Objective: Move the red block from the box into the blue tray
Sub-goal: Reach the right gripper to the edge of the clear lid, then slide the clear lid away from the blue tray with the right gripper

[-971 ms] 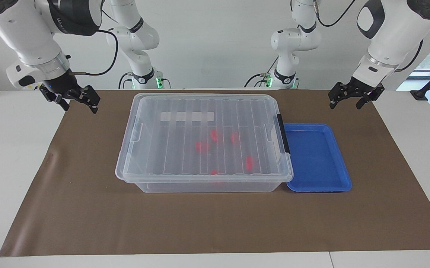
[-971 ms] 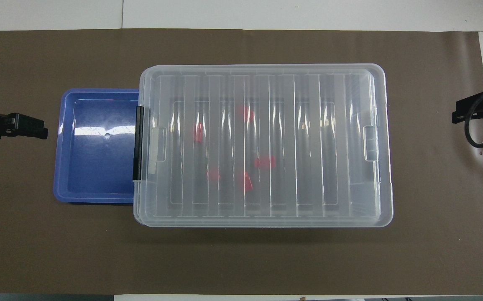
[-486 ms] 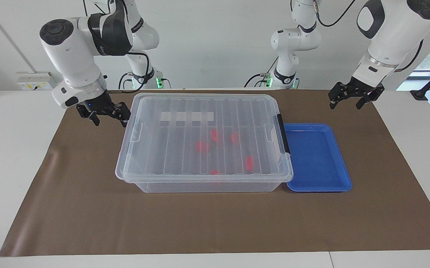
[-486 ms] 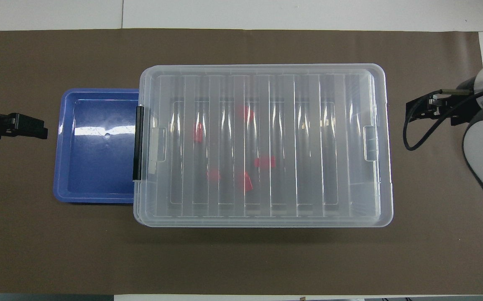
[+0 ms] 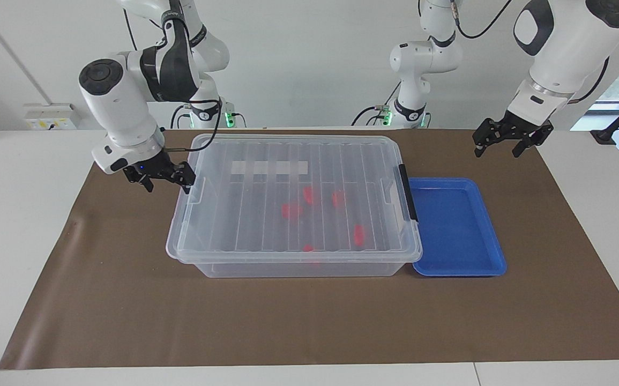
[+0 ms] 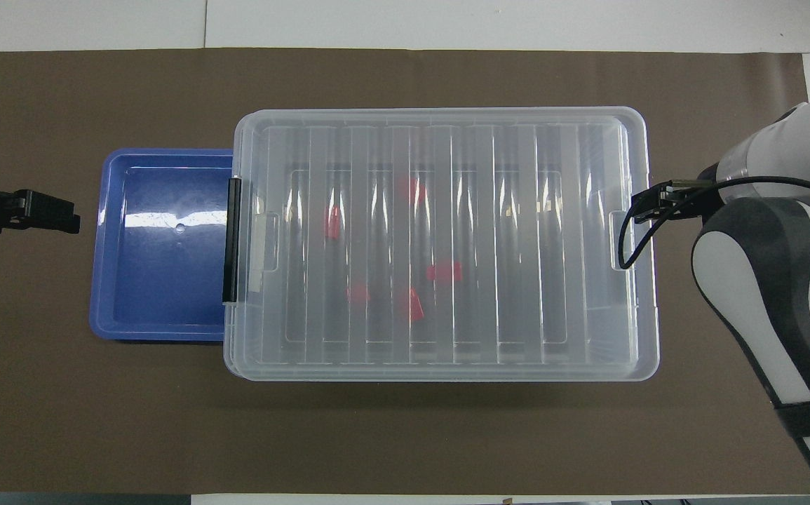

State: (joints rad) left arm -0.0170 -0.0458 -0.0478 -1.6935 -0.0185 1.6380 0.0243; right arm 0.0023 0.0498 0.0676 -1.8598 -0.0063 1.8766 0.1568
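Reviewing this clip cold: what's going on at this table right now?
The clear box sits lidded, five red blocks inside, with the empty blue tray beside it toward the left arm's end. The right gripper, open, is at the box's end edge, holding nothing. The left gripper, open and empty, waits over the mat near the tray. No block has been taken out.

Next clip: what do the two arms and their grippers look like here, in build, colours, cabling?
Both are glossy white Franka arms with rounded shells and dark grey or black joint sections. Each ends in a small black two-finger gripper: the right gripper and the left gripper. A thin black cable loops outside the right arm's wrist; black cables also run along the upper links. Green lights glow at both bases.
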